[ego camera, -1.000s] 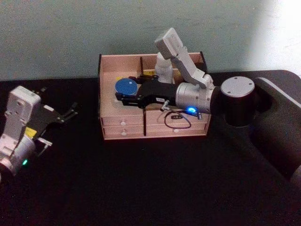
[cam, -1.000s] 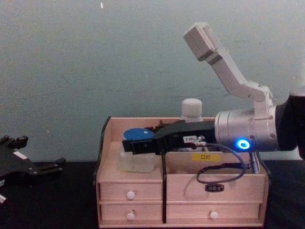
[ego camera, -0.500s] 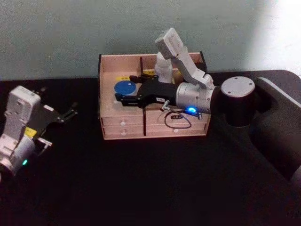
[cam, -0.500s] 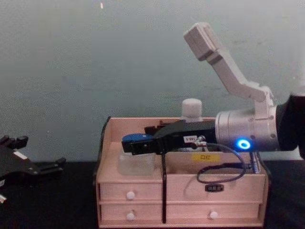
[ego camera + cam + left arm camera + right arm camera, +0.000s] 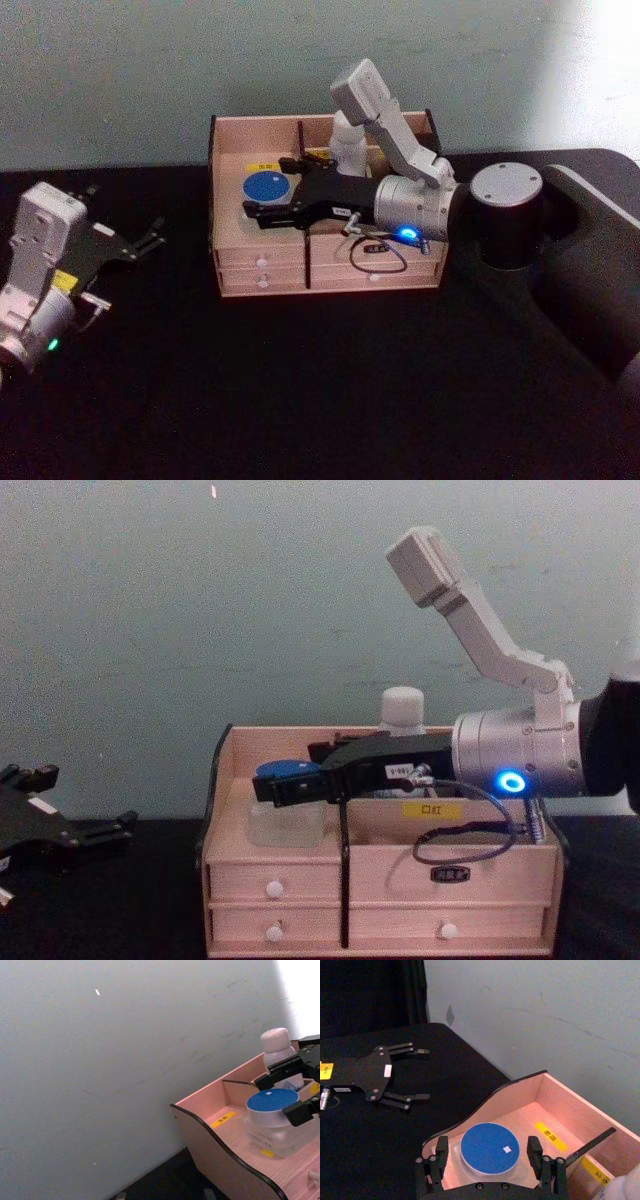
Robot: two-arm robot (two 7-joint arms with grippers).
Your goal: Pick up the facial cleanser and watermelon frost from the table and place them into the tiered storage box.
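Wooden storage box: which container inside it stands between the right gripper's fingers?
The squat clear jar with the flat blue lid, flanked by the open right gripper. The tall white bottle stands in the next compartment, farther back.

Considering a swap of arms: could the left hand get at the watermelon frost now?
Probably not: the right hand, open, straddles the watermelon frost in the tiered storage box, whose side wall faces the left hand.

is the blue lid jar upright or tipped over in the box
Upright: the watermelon frost stands on its base in the left compartment of the tiered storage box, blue lid flat on top.
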